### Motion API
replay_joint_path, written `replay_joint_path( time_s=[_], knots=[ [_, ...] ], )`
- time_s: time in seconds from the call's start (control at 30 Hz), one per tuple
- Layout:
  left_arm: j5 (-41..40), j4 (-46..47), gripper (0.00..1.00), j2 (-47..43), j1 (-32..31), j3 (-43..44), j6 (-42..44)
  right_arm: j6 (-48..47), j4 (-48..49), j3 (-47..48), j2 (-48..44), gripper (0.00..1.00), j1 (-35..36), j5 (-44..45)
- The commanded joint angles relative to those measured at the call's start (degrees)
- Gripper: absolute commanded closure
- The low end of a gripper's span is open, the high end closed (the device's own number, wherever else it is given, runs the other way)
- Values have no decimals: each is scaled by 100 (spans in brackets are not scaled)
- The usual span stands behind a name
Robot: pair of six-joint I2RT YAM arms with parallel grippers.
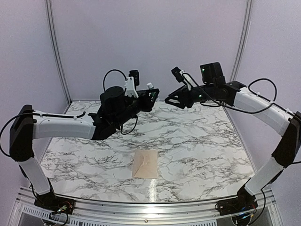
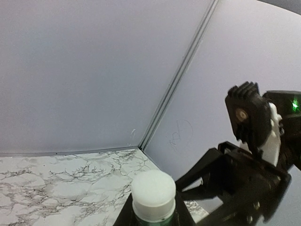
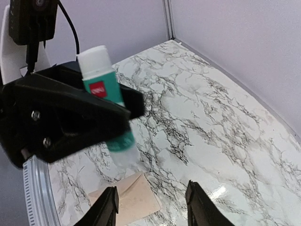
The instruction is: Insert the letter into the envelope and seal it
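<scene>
**A:** Marble-veined white table, plain lilac walls all round. Where does the pale cream paper envelope lie?

**B:** It's flat on the table toward the near edge, about midway between the two arm bases, with nothing touching it. Its long axis runs roughly from the near edge to the far one, slightly tilted. The right wrist view shows one pointed end, which I take to be the flap.

**A:** And the plain peach-beige paper letter?

**B:** No separate sheet shows anywhere. I cannot tell whether it is inside the envelope.

**A:** What about the claws?

**B:** Both hang high over the far half of the table, well apart from the envelope. The left claw is clamped on a green glue stick with a white cap, held roughly upright. The right claw faces that stick from just beside it, its fingers spread with nothing between them.

**A:** Which one is better placed for sealing?

**B:** The left, I'd judge. The envelope lies below it and back toward the bases, and it carries the glue. It would need to come down and toward the near edge, and meet the flap end rather than the body.
</scene>
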Motion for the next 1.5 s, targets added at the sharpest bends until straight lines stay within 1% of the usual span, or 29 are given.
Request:
replay_joint_path(
  time_s=[0.0,0.07,0.13,0.27,0.37,0.47,0.6,0.67,0.77,0.9,1.07,1.1,1.13,1.17,1.23,1.27,1.3,1.33,1.37,1.4,1.43,1.47],
  knots=[
    [1763,101,100,-706,257,-328,675,-855,-586,83,-174,54,-720,-1800],
    [2527,98,100,-848,385,-402,655,-1360,-869,124,-112,54,-786,-2444],
    [3060,98,100,-916,494,-387,534,-1696,-1059,180,-34,54,-780,-3093],
    [3798,107,100,-850,558,-179,322,-1615,-887,382,203,53,-650,-3858],
    [4159,124,100,-669,554,45,96,-1484,-738,563,334,52,-370,-3986],
    [4315,161,100,-552,558,162,-11,-1300,-515,652,373,52,-72,-3976],
    [4350,244,100,-494,553,166,-89,-921,-170,641,446,52,24,-4065],
    [4351,271,100,-472,554,154,-127,-807,-87,635,477,54,22,-4109],
    [4334,299,100,-449,554,126,-150,-698,-2,599,492,58,28,-4152],
    [4298,327,100,-407,557,122,-160,-498,204,507,488,68,29,-4233],
    [4229,361,100,-370,552,117,-145,-254,424,412,477,84,29,-4242],
    [4204,361,100,-370,553,107,-135,-215,457,399,471,89,23,-4200],
    [4184,361,100,-373,552,100,-119,-168,473,401,470,93,24,-4098],
    [4146,362,100,-371,557,88,-107,-119,477,413,478,98,28,-3960],
    [3954,355,100,-368,547,64,-74,-86,396,483,475,100,22,-3471],
    [3700,354,100,-369,527,31,-51,-104,339,520,441,100,27,-3055],
    [3270,353,100,-371,483,-21,-14,-137,272,558,392,100,42,-2401],
    [2585,353,100,-365,383,-86,4,-131,191,584,301,100,84,-1319],
    [1585,358,100,-339,233,-159,-12,5,218,534,182,100,177,78],
    [645,393,100,-274,92,-166,-86,118,334,432,96,100,232,1000],
    [-128,441,100,-137,-29,-97,-124,235,344,441,107,100,304,1716],
    [-503,461,100,22,-119,32,-154,287,322,471,150,100,453,2349]
  ],
)
